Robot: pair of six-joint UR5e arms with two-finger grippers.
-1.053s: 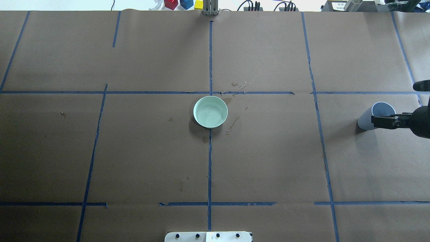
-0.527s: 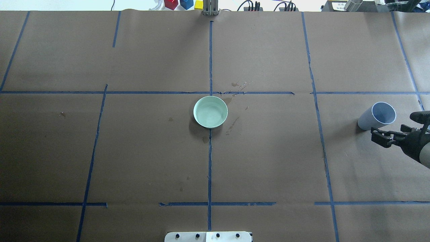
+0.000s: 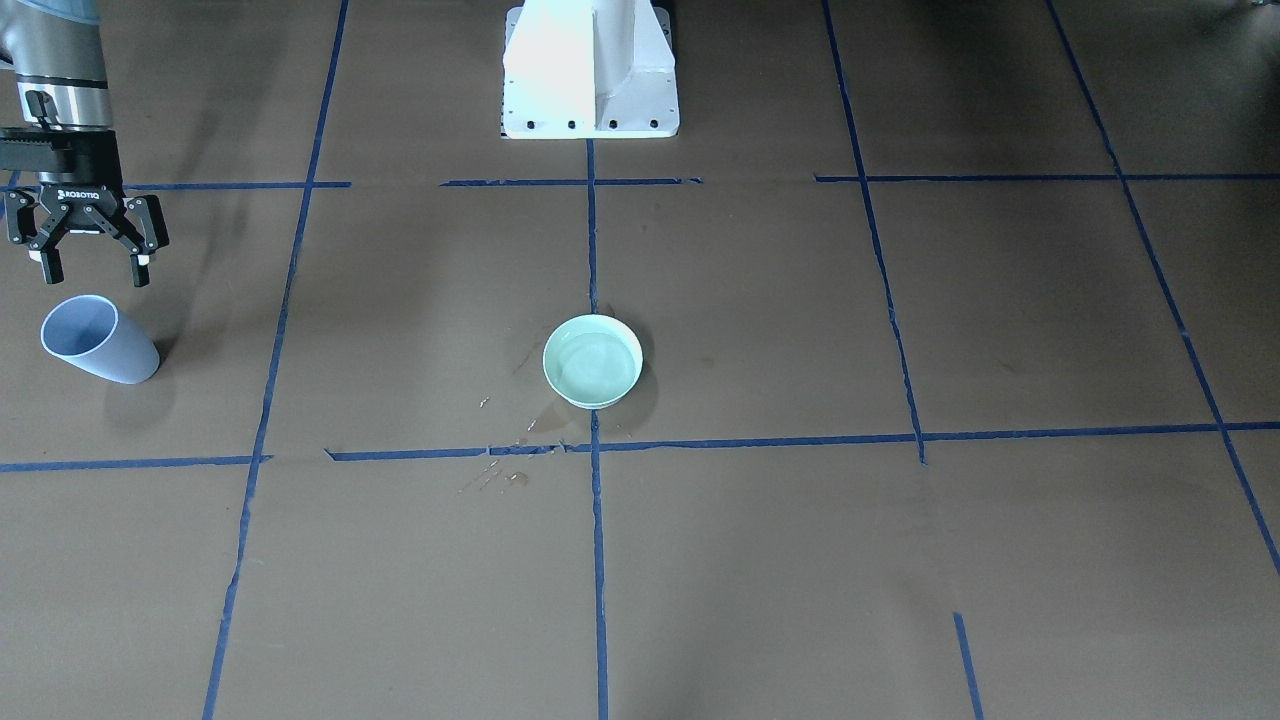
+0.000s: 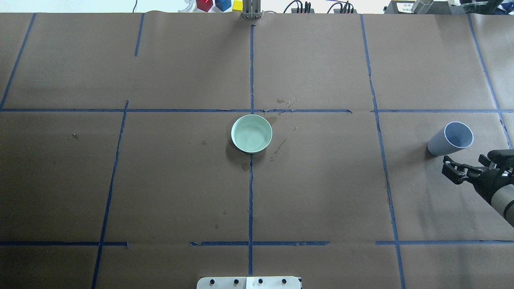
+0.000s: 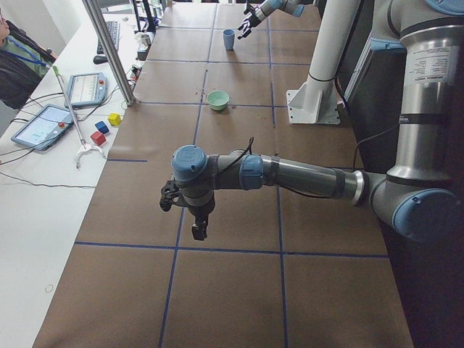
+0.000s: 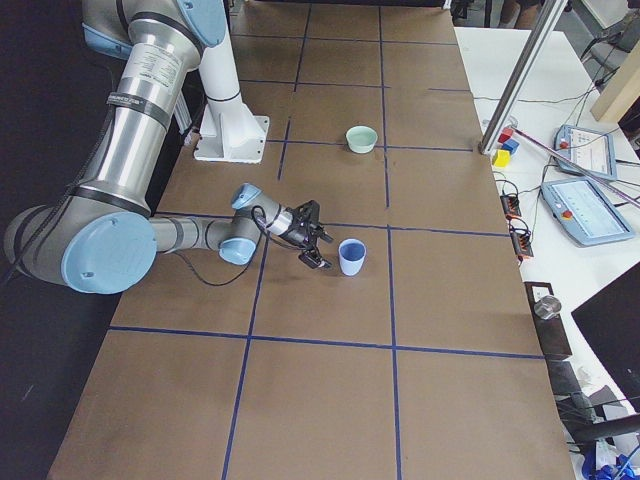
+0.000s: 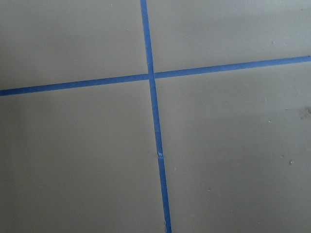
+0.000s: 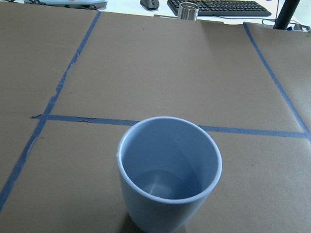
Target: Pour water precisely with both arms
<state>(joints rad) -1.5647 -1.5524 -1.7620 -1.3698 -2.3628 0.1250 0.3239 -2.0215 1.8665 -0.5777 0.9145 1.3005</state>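
A mint-green bowl (image 4: 251, 133) holding clear water (image 3: 592, 365) stands at the table's centre, on the blue tape cross. Spilt water (image 4: 278, 149) shows as dark streaks beside it. A light blue cup (image 4: 450, 138) stands upright at the far right, also in the right wrist view (image 8: 167, 170); its bottom looks nearly dry. My right gripper (image 3: 95, 272) is open and empty. It hovers just on the robot's side of the cup, apart from it (image 6: 315, 243). My left gripper (image 5: 185, 216) shows only in the exterior left view, far from bowl and cup; it is open and empty.
The white pedestal (image 3: 590, 70) stands at the robot's side. A metal post (image 4: 251, 10) and coloured blocks (image 4: 213, 5) sit at the far edge. Tablets (image 6: 585, 150) lie on the side table. A person (image 5: 14, 65) sits beyond it.
My right gripper was higher above the table and has come down beside the cup, still apart from it. Cup and bowl have not moved.
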